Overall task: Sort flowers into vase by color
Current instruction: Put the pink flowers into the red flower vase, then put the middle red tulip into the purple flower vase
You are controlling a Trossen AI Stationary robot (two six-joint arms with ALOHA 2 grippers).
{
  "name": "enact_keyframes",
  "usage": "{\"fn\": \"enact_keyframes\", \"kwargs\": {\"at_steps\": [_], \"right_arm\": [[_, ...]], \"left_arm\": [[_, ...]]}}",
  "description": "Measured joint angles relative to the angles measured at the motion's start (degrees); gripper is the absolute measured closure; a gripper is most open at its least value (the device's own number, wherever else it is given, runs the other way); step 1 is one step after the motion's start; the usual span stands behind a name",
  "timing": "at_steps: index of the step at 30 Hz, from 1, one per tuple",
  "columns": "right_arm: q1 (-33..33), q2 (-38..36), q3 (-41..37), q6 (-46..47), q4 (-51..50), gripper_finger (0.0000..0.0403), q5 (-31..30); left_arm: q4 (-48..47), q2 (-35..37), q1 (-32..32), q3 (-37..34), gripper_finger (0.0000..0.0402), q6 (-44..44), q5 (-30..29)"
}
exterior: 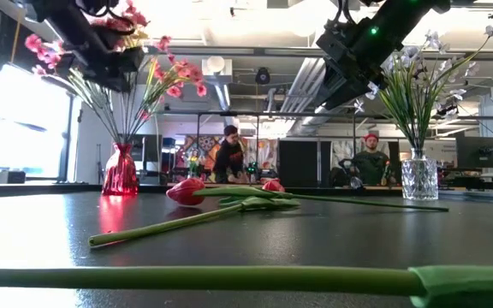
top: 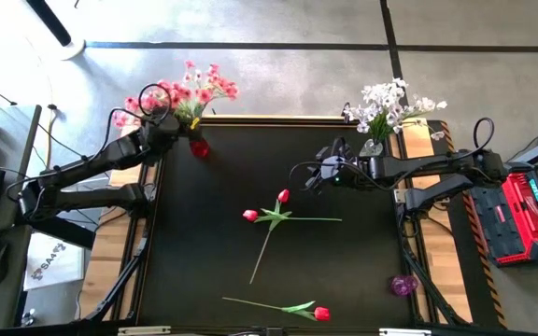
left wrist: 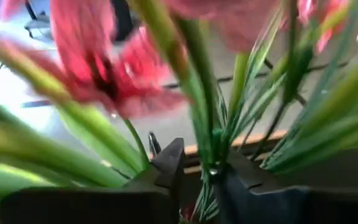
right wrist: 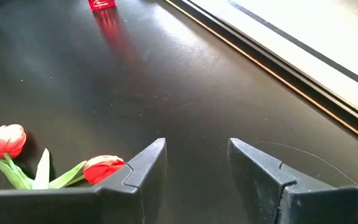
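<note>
Since pink stems go in the red vase (top: 199,147) at 11 o'clock, left gripper (left wrist: 197,174) sits there, fingers slightly parted around a stem. Right gripper (right wrist: 194,163) open, empty, near tulips (top: 267,215) mid-worktop.

Both arms are matte black, chunky segments with rounded joints and thin black cables looping off them. The left arm (top: 82,173) fills the frame's left side, the right arm (top: 437,168) the right. Fingers (right wrist: 145,177) are dark wedge-shaped plastic with angled tips. Tiny green light on the right arm's wrist, upper right of the low view.
</note>
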State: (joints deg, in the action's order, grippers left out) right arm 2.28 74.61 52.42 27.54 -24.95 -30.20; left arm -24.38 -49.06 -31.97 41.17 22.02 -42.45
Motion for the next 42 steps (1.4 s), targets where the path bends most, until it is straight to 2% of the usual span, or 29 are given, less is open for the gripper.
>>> {"fn": "enact_keyframes", "kwargs": {"at_steps": [6, 12, 23, 31, 36, 42], "right_arm": [[0.66, 0.0, 0.0, 0.07, 0.02, 0.0242, -0.84], [1.77, 0.0, 0.0, 1.14, 0.26, 0.0242, 1.38], [1.84, 0.0, 0.0, 1.14, 0.26, 0.0242, 4.45], [2.72, 3.71, 0.0, 3.54, 0.37, 0.0242, 19.66], [2.45, 9.1, -0.07, 0.95, 1.08, 0.0242, 26.11], [0.84, 13.21, -0.07, 0.29, 3.73, 0.0242, 33.12]], "left_arm": [[-2.99, -3.07, -2.64, 0.0, 0.0273, -1.15, 4.43], [-2.97, -5.2, -3.69, 0.72, 0.0242, -2.21, 9.01], [-15.02, -4.07, -3.67, 11.32, 0.019, -7.26, 9.33], [-24.84, -4.07, -3.65, 21.04, 0.0183, -7.67, 15.28], [-26.05, -4.06, -3.65, 24.18, 0.0183, -7.5, 15.26], [-26.21, -4.07, -2.85, 29.78, 0.0183, -7.86, 19.11]]}}
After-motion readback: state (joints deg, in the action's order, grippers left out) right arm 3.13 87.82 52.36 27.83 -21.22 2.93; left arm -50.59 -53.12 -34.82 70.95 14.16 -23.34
